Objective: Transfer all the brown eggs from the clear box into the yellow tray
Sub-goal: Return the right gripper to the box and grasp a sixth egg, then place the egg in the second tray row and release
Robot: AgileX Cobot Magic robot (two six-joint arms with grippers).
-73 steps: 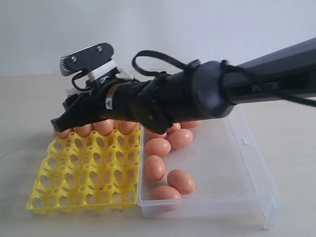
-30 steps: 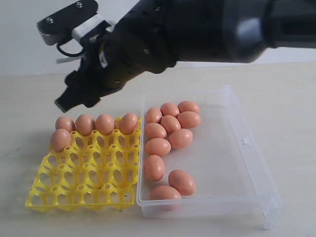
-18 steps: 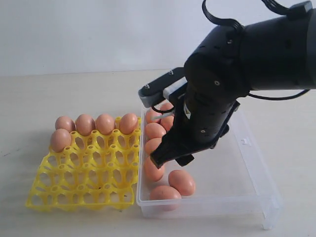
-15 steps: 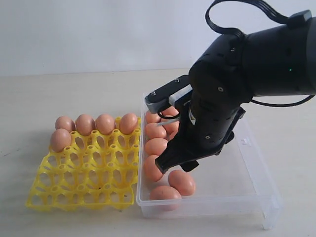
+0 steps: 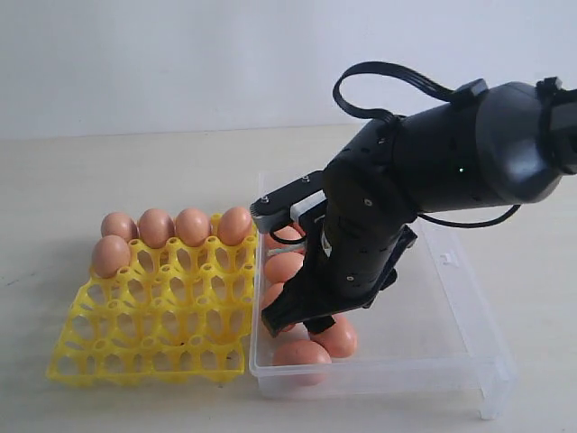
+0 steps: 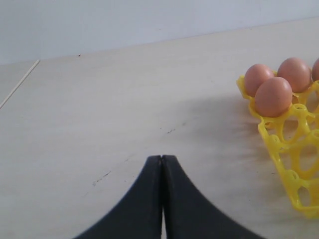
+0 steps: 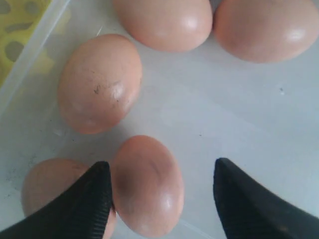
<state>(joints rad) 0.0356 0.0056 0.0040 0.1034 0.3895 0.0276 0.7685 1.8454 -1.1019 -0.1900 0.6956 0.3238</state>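
Observation:
The yellow tray (image 5: 153,311) lies on the left with several brown eggs (image 5: 176,225) in its far row and one (image 5: 111,255) at the left end of the next row. To its right, the clear box (image 5: 451,356) holds several more brown eggs (image 5: 302,352). My right gripper (image 5: 302,322) reaches down into the box near its tray-side wall. It is open around one egg (image 7: 147,184): one finger (image 7: 94,194) is right at the egg's side, the other (image 7: 234,194) stands apart from it. My left gripper (image 6: 162,158) is shut and empty, over the table beside the tray's corner (image 6: 279,144).
Other eggs lie close round the framed one: one (image 7: 99,82) ahead by the box wall, two (image 7: 162,22) farther on, one (image 7: 45,194) just behind the near finger. The box's right half (image 5: 424,298) holds no eggs. My right arm hides part of the egg row.
My right arm has swung from above the tray's far-left corner across to the box and dropped among the eggs. Its jaws have stayed open. The tray has gained one egg, at the left end of its second row.

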